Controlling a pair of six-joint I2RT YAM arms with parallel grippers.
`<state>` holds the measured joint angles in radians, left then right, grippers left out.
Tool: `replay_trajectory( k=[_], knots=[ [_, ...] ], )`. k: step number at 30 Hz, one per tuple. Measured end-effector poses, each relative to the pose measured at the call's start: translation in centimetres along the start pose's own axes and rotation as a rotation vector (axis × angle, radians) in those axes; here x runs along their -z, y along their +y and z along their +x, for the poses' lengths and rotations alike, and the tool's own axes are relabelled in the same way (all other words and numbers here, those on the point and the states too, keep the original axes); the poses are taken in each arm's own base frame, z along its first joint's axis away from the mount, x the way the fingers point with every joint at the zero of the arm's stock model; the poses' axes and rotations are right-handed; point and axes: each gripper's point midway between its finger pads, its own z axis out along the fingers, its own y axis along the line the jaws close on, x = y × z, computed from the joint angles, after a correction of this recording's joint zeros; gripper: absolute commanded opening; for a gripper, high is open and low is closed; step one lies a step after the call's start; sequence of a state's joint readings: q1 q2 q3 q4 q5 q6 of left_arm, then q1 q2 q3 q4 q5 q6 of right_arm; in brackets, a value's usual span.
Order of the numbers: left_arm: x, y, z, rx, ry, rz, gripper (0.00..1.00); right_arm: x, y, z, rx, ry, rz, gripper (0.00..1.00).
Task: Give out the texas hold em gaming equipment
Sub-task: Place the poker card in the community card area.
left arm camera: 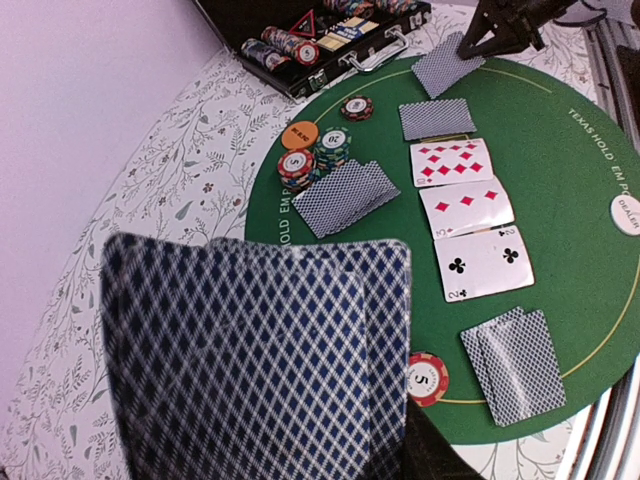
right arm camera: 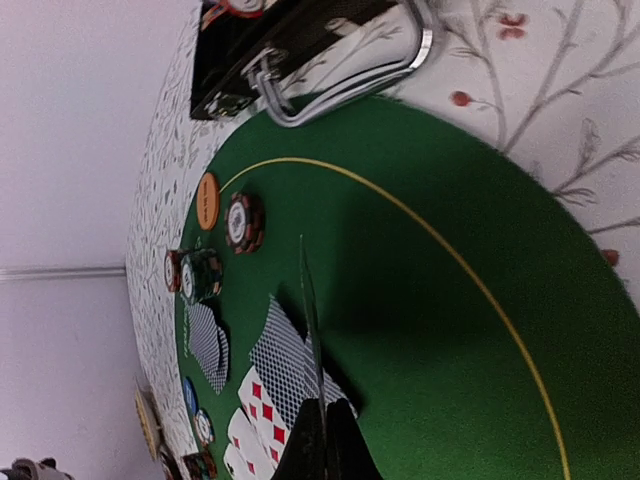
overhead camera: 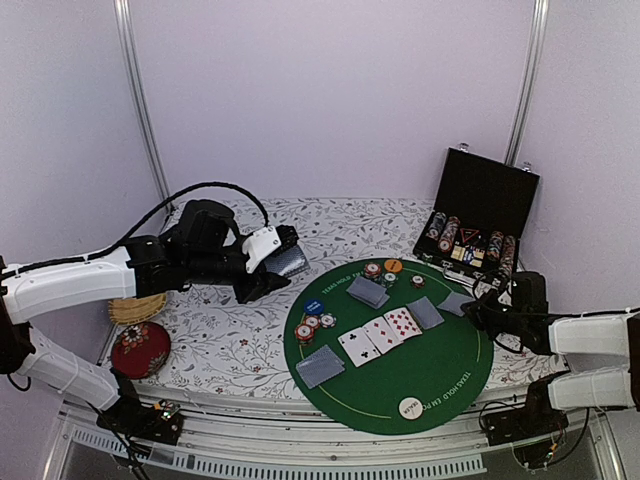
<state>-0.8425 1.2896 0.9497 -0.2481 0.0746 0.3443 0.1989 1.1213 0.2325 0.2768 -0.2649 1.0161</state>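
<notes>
Matt green felt mat (overhead camera: 440, 370); shiny chromed metal handle (right arm camera: 350, 75) on a black case (overhead camera: 487, 195); smooth, slightly glossy paper cards (left arm camera: 260, 350); floral printed cloth (overhead camera: 240, 340); woven straw basket (overhead camera: 135, 308).

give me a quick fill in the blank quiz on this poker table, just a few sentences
1. The face-up cards on the green mat number ___.
2. The black face-up card is the two of ___.
3. The left gripper grips playing cards showing their ___.
4. Near the right gripper, shut on a single card, the chip case stands ___.
Missing words: three, clubs, backs, open.
</notes>
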Motion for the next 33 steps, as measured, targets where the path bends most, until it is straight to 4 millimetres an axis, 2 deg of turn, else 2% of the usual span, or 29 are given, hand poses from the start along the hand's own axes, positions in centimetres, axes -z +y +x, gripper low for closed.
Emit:
replay_trajectory(
  k=[2,6,12,17,22,24,26,27,31,33],
  knots=[
    [0.0,0.0,0.0,0.000,0.000,0.000,0.45,0.0,-0.9,-0.3,-0.061,-0.025,0.015,0.02],
    [0.0,0.0,0.0,0.000,0.000,0.000,0.45,-0.7,-0.4,-1.6,-0.120,-0.080,-0.018,0.01],
    [0.0,0.0,0.0,0.000,0.000,0.000,0.45,-2.3,-0.4,-2.2,-0.166,-0.083,-0.023,0.01],
    [0.0,0.0,0.0,0.000,0.001,-0.001,0.45,-3.9,-0.4,-1.6,-0.186,-0.025,-0.034,0.02],
    [0.0,0.0,0.0,-0.001,0.001,-0.001,0.45,-4.4,-0.7,-0.9,-0.222,0.009,-0.039,0.02],
    [0.0,0.0,0.0,0.000,0.001,-0.001,0.45,-4.4,-0.6,-0.8,-0.234,0.011,-0.049,0.09],
    [0.0,0.0,0.0,0.000,0.001,-0.001,0.45,-4.3,-0.7,-0.8,-0.248,0.012,-0.053,0.28],
    [0.0,0.0,0.0,-0.001,0.001,-0.001,0.45,-4.3,-0.8,-0.7,-0.261,0.013,-0.052,0.33],
    [0.0,0.0,0.0,-0.001,0.001,-0.001,0.45,-4.2,-1.0,-0.3,-0.282,0.027,-0.053,0.44],
    [0.0,0.0,0.0,-0.001,0.001,-0.001,0.45,-4.0,-1.3,0.0,-0.295,0.031,-0.049,0.55]
  ],
)
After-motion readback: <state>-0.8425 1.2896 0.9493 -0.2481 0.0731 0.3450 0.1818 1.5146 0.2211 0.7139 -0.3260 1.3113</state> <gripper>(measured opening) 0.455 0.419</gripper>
